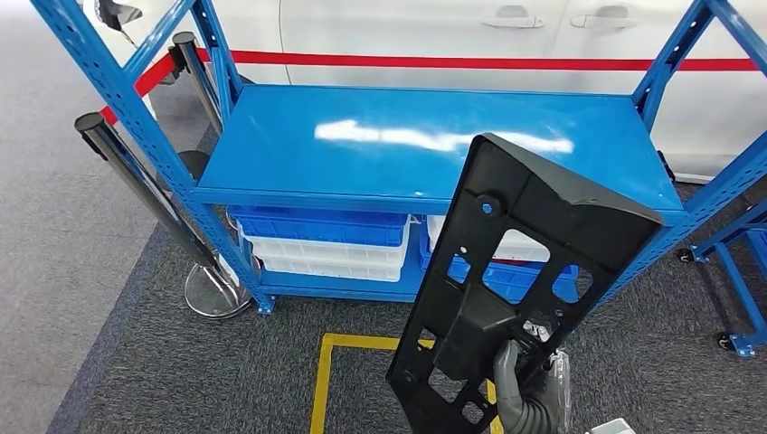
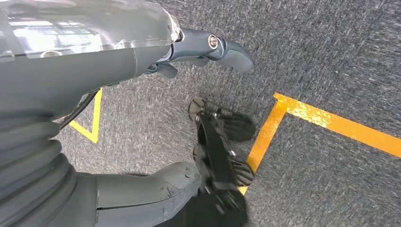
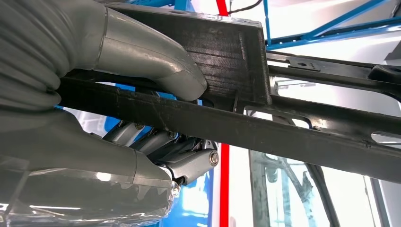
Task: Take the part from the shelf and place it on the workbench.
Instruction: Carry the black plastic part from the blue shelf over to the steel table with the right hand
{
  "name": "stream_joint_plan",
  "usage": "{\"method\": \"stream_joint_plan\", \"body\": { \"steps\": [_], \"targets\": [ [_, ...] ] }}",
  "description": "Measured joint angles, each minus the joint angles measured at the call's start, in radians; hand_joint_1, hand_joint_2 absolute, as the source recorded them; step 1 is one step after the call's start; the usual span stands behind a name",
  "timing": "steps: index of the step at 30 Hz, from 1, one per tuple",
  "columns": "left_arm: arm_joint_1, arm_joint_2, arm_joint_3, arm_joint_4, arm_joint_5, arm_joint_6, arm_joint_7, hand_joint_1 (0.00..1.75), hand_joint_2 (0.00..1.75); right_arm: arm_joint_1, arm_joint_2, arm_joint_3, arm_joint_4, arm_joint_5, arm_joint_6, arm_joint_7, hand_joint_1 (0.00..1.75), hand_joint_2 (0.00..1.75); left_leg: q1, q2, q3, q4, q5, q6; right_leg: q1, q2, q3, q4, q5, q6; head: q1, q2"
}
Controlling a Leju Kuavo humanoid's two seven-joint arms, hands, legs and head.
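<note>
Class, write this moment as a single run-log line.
right hand: grips black part, held upright | left hand: hangs over carpet, holds nothing | blue shelf: top bare

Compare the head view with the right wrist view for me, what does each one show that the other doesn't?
Head view alone: the whole black part held upright in front of the blue shelf, blue and white bins beneath, yellow floor tape, stanchion posts.
Right wrist view alone: the fingers wrapped behind the part.
Both: the right hand gripping the part, blue shelf framing behind.
</note>
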Motion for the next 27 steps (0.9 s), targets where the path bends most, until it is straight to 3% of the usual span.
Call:
{"method": "stream_joint_plan", "body": {
  "steps": [2, 5, 7, 9, 10, 11, 12, 14, 16, 17, 20, 22, 24, 25, 26, 27],
  "targets": [
    [0.000, 0.000, 0.001, 0.000, -0.002, -0.002, 0.003, 0.00, 1.75, 0.000, 0.000, 0.000, 0.000, -0.002, -0.003, 0.001, 1.75, 1.75, -0.005, -0.002, 0.036, -0.069, -0.001, 0.010, 0.002, 0.000, -0.007, 0.007, 0.008, 0.011, 0.000, 0.000],
    [0.001, 0.000, 0.002, 0.000, -0.003, -0.006, 0.007, 0.00, 1.75, 0.001, 0.000, 0.000, 0.000, -0.006, -0.007, 0.002, 1.75, 1.75, -0.004, 0.000, 0.022, -0.075, 0.016, 0.029, 0.002, 0.002, -0.015, 0.012, 0.012, 0.030, 0.000, 0.000],
    [0.001, 0.000, 0.002, 0.000, -0.004, -0.008, 0.010, 0.00, 1.75, 0.001, 0.000, 0.000, 0.000, -0.008, -0.010, 0.003, 1.75, 1.75, 0.000, 0.004, 0.004, -0.079, 0.036, 0.046, 0.000, 0.006, -0.041, 0.065, -0.046, 0.038, 0.005, 0.000],
    [0.001, 0.000, 0.002, 0.000, -0.008, -0.008, 0.012, 0.00, 1.75, 0.001, -0.001, 0.000, 0.001, -0.011, -0.013, 0.004, 1.75, 1.75, -0.002, 0.006, -0.020, -0.077, 0.053, 0.053, -0.002, 0.007, -0.082, 0.185, -0.136, 0.043, 0.009, 0.000],
    [0.002, 0.000, 0.002, 0.000, -0.010, -0.008, 0.014, 0.00, 1.75, 0.001, -0.001, 0.000, 0.002, -0.011, -0.014, 0.005, 1.75, 1.75, -0.003, 0.007, -0.032, -0.075, 0.062, 0.053, -0.002, 0.007, -0.096, 0.241, -0.162, 0.045, 0.009, 0.000],
    [0.002, 0.000, 0.002, 0.000, -0.012, -0.009, 0.016, 0.00, 1.75, 0.001, -0.001, 0.000, 0.004, -0.012, -0.015, 0.006, 1.75, 1.75, -0.005, 0.007, -0.045, -0.072, 0.069, 0.053, -0.002, 0.007, -0.097, 0.273, -0.165, 0.045, 0.009, 0.000],
    [0.002, 0.001, 0.003, 0.000, -0.013, -0.009, 0.019, 0.00, 1.75, 0.001, -0.001, 0.000, 0.005, -0.012, -0.015, 0.007, 1.75, 1.75, -0.006, 0.007, -0.057, -0.068, 0.075, 0.053, -0.002, 0.007, -0.080, 0.269, -0.149, 0.044, 0.009, 0.000],
    [0.002, 0.001, 0.003, 0.000, -0.014, -0.010, 0.022, 0.00, 1.75, 0.001, -0.002, 0.000, 0.006, -0.012, -0.016, 0.008, 1.75, 1.75, -0.009, 0.006, -0.076, -0.061, 0.086, 0.050, 0.000, 0.007, 0.007, 0.158, -0.096, 0.033, 0.009, 0.000],
    [0.002, 0.000, 0.003, 0.000, -0.014, -0.012, 0.026, 0.00, 1.75, 0.001, -0.002, 0.000, 0.006, -0.013, -0.016, 0.008, 1.75, 1.75, -0.012, 0.005, -0.086, -0.059, 0.098, 0.042, 0.006, 0.007, 0.093, 0.024, -0.078, 0.020, 0.009, 0.000],
    [0.002, 0.000, 0.004, 0.000, -0.014, -0.013, 0.029, 0.00, 1.75, 0.001, -0.002, 0.000, 0.006, -0.014, -0.016, 0.008, 1.75, 1.75, -0.012, 0.004, -0.087, -0.060, 0.105, 0.037, 0.009, 0.007, 0.113, -0.013, -0.079, 0.016, 0.010, 0.000],
    [0.003, 0.001, 0.006, 0.000, -0.014, -0.015, 0.038, 0.00, 1.75, 0.006, -0.003, 0.000, 0.006, -0.022, -0.014, 0.005, 1.75, 1.75, -0.011, 0.003, -0.093, -0.061, 0.118, 0.018, 0.010, 0.005, 0.106, -0.034, -0.060, 0.004, 0.014, 0.000],
    [0.006, 0.001, 0.008, 0.000, -0.012, -0.017, 0.046, 0.00, 1.75, 0.011, -0.005, 0.001, 0.006, -0.028, -0.011, 0.000, 1.75, 1.75, -0.010, 0.000, -0.114, -0.019, 0.064, 0.008, 0.003, 0.002, 0.086, -0.041, -0.036, -0.010, 0.010, 0.000],
    [0.007, 0.001, 0.010, 0.000, -0.007, -0.016, 0.054, 0.00, 1.75, 0.019, -0.006, 0.001, 0.006, -0.030, -0.007, -0.007, 1.75, 1.75, -0.005, -0.001, -0.146, 0.094, -0.036, 0.001, 0.002, 0.000, 0.058, -0.039, -0.015, -0.017, 0.004, 0.000],
    [0.007, 0.001, 0.010, 0.000, -0.003, -0.014, 0.058, 0.00, 1.75, 0.023, -0.006, 0.001, 0.006, -0.031, -0.004, -0.010, 1.75, 1.75, -0.003, -0.001, -0.157, 0.156, -0.070, -0.003, 0.003, -0.001, 0.042, -0.035, -0.006, -0.017, 0.003, 0.000],
    [0.007, 0.001, 0.011, 0.000, 0.000, -0.011, 0.061, 0.00, 1.75, 0.027, -0.007, 0.001, 0.006, -0.031, 0.000, -0.013, 1.75, 1.75, -0.002, -0.001, -0.159, 0.200, -0.080, -0.005, 0.003, -0.002, 0.026, -0.030, 0.003, -0.017, 0.003, 0.000],
    [0.007, 0.001, 0.011, 0.000, 0.002, -0.009, 0.064, 0.00, 1.75, 0.030, -0.007, 0.001, 0.007, -0.031, 0.005, -0.015, 1.75, 1.75, -0.002, -0.001, -0.146, 0.212, -0.066, -0.007, 0.003, -0.003, 0.010, -0.024, 0.011, -0.015, 0.003, 0.000]
  ]
}}
